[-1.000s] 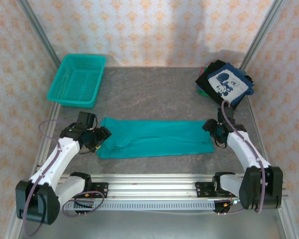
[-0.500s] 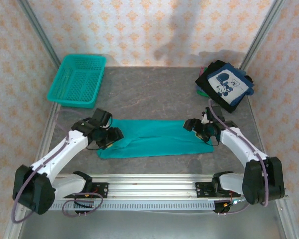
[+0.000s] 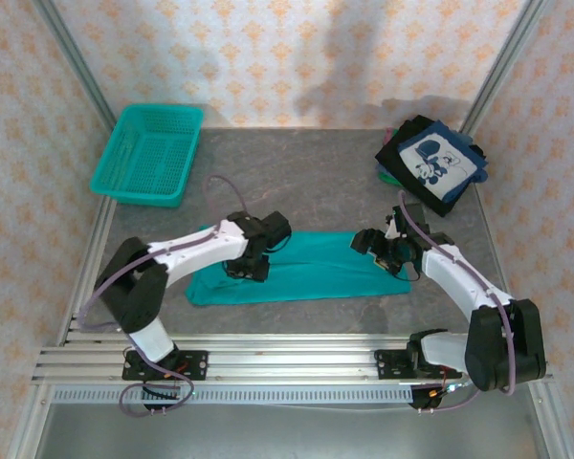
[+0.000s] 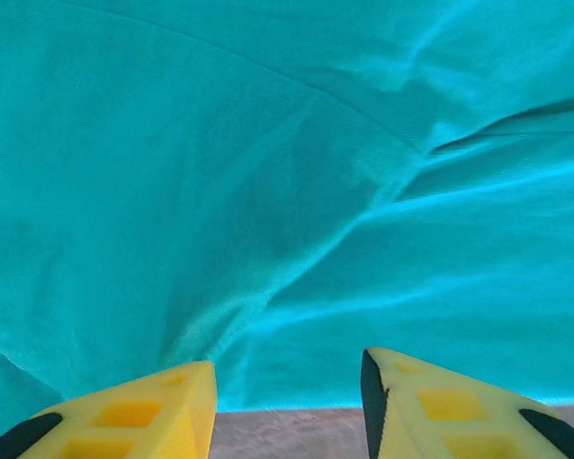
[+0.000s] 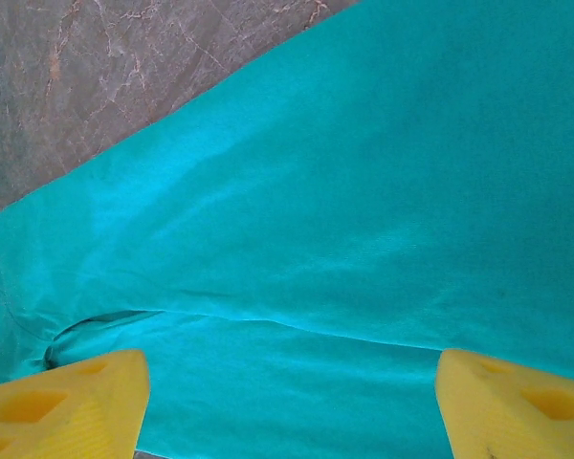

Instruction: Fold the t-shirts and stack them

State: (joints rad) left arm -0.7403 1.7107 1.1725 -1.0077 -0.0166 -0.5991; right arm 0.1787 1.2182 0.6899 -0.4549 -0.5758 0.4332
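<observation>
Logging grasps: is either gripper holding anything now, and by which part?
Nothing is held; the left gripper and right gripper both hang open over the teal t-shirt.

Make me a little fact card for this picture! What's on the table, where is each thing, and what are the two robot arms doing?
Teal t-shirt: lies flat as a long strip across the near middle of the table
Left end effector: over the shirt's left part, jaws apart, gripping nothing
Right end effector: over the shirt's right end, jaws wide apart, gripping nothing
Folded dark t-shirts: stacked in the far right corner, white-blue graphic on top
Teal mesh basket: far left corner, apart from the shirts
</observation>
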